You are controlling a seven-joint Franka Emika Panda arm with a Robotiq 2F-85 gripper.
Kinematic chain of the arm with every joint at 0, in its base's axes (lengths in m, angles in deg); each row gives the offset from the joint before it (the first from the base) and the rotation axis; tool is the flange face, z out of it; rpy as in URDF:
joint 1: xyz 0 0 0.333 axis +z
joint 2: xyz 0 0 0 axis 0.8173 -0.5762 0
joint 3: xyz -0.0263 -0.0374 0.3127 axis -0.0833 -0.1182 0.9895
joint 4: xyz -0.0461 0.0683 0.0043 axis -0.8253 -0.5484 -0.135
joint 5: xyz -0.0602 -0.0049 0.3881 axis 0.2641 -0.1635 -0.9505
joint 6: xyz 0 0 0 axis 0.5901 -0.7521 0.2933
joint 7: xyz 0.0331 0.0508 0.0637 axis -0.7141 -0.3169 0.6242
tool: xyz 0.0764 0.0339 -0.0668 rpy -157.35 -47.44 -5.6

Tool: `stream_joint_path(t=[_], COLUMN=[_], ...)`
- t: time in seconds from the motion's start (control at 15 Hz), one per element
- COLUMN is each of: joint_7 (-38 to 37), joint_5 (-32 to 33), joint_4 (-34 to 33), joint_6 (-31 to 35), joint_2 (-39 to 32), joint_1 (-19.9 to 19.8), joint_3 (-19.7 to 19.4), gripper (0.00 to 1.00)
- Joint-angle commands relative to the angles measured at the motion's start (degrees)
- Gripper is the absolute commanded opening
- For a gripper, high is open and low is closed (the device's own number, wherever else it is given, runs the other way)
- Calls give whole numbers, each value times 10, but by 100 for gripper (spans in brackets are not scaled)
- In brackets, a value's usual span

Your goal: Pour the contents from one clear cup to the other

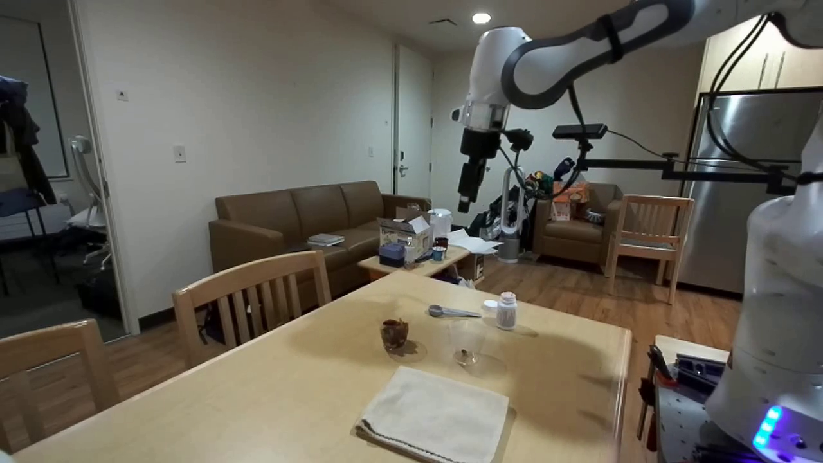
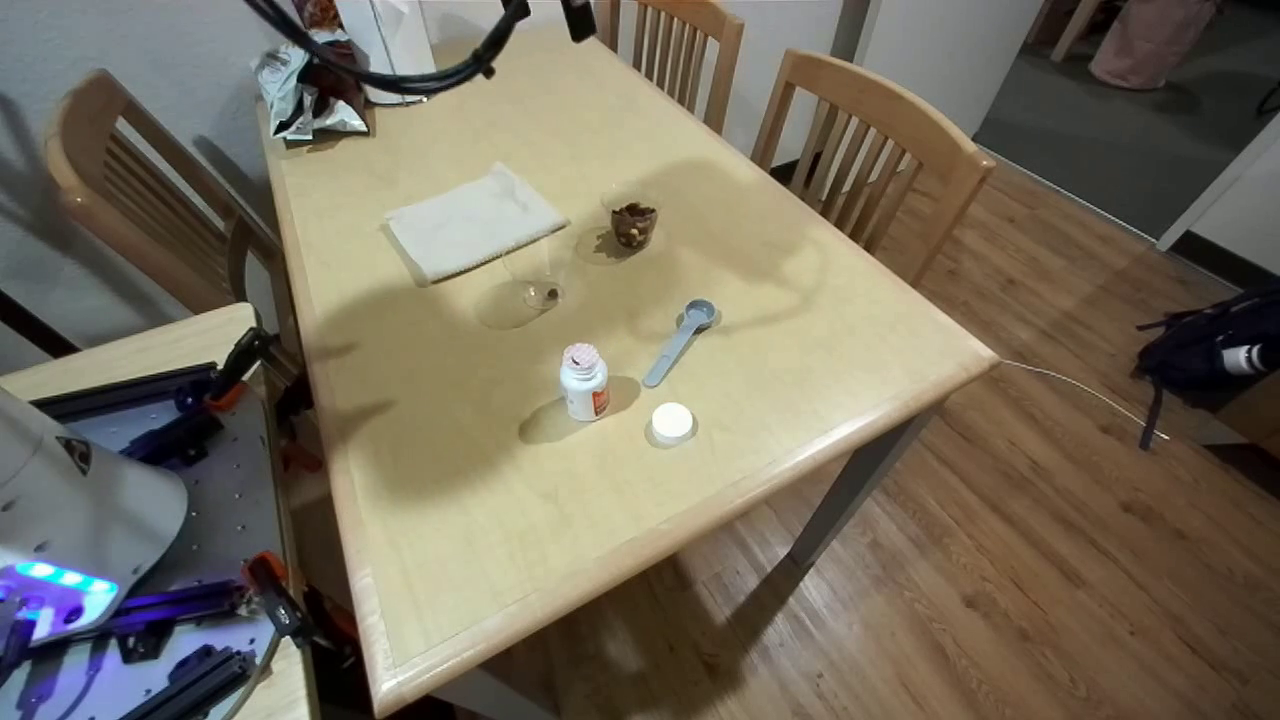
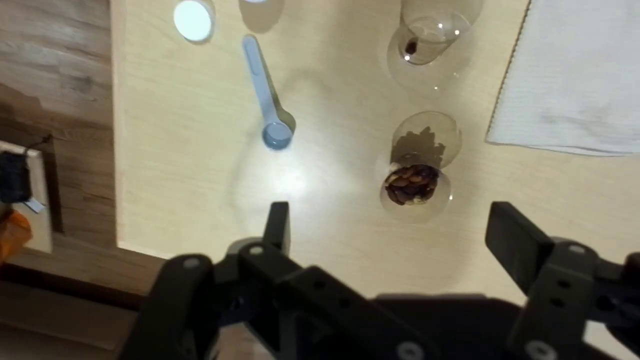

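Two clear cups stand upright on the wooden table. One clear cup holds the contents, a heap of dark brown pieces, also seen as a dark heap of contents in an exterior view. Beside it is the other clear cup, with just a small dark piece at its bottom; this second cup is faint in both exterior views. High above the table hangs my gripper, pointing down. In the wrist view the gripper is wide open, nothing between its fingers, the filled cup lying ahead of them.
A folded white cloth lies near both cups. On the same tabletop are a grey measuring spoon, a small white bottle and its round white cap. Wooden chairs line the table's side.
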Motion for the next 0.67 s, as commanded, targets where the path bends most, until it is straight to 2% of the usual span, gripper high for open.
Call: stream_joint_path(t=[0.0,0.07,0.33,0.4,0.47,0.53,0.6], joint_7=[90,40,65,66,88,139,165], joint_5=[-30,-12,-14,-14,-25,-41,-50], joint_4=[-114,-52,-103,-104,-123,-140,-151], joint_6=[-47,-13,-31,-32,-76,-108,-122], joint_2=[-105,-54,-106,-106,-117,-128,-139], joint_1=[20,12,18,18,20,20,18], joint_3=[9,9,14,14,15,17,16], gripper=[100,100,100,75,76,94,94])
